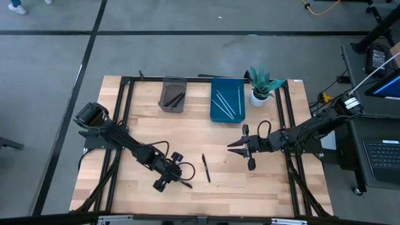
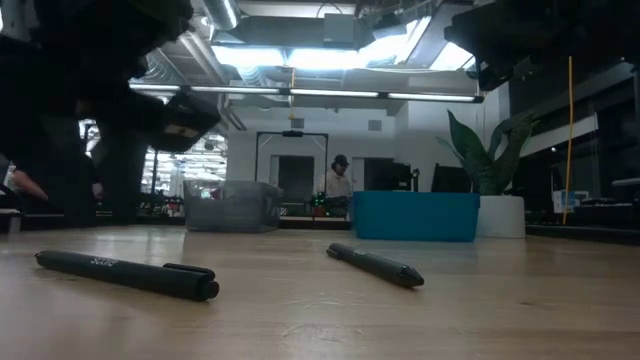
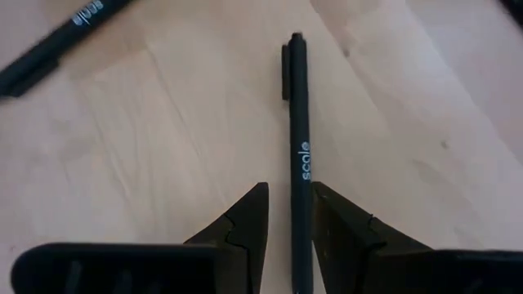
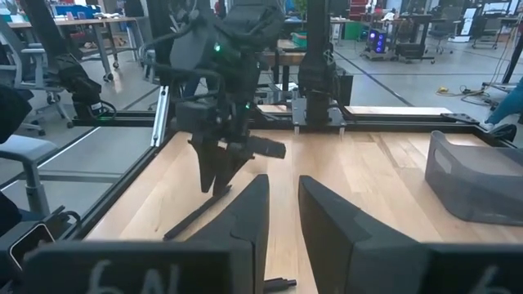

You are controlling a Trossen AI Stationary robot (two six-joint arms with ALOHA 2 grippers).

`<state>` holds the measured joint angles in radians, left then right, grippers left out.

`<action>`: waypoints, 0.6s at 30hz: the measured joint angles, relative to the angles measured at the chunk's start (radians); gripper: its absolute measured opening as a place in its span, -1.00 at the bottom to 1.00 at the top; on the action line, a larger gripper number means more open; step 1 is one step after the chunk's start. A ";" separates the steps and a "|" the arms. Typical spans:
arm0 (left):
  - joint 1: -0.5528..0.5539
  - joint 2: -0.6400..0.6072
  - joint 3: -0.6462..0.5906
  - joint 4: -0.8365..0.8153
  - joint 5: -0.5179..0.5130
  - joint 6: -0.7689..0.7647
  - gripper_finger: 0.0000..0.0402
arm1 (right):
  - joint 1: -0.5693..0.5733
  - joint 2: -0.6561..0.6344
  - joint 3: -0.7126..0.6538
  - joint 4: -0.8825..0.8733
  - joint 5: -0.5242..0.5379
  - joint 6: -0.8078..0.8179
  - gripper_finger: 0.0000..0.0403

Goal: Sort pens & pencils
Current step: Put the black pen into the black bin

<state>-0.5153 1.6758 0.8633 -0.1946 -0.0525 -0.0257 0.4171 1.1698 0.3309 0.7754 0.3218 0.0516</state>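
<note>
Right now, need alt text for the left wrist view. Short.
A black pen printed "scale" lies on the light wood table, its lower part running between the two dark fingers of the left end effector, which sit close on either side of it. A second black pen lies angled across the corner beyond.

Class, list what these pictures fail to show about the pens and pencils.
Pens in the grey tray: too small to count from above; wall hides them in low view.
Pencils in the teal tray: wall hides them in low view.
Loose pen: one end cut off by left wrist view's edge.
</note>
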 joint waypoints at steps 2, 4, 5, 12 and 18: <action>0.000 0.020 0.004 0.001 0.006 -0.001 -0.58 | 0.000 0.000 0.000 -0.002 0.000 0.002 -0.65; 0.000 0.043 0.010 0.009 0.028 -0.003 -0.58 | 0.000 0.000 0.000 -0.002 0.000 0.002 -0.65; 0.000 0.056 0.011 0.011 0.032 -0.009 -0.58 | 0.000 0.000 0.000 -0.003 0.000 0.002 -0.65; 0.006 0.111 0.015 0.020 0.058 -0.051 -0.58 | 0.000 0.000 0.000 -0.003 0.000 0.001 -0.65; 0.011 0.113 0.015 0.010 0.065 -0.051 -0.58 | 0.000 0.000 0.000 -0.003 0.000 0.002 -0.65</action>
<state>-0.5047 1.7885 0.8780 -0.1842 0.0126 -0.0765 0.4171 1.1698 0.3309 0.7726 0.3215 0.0532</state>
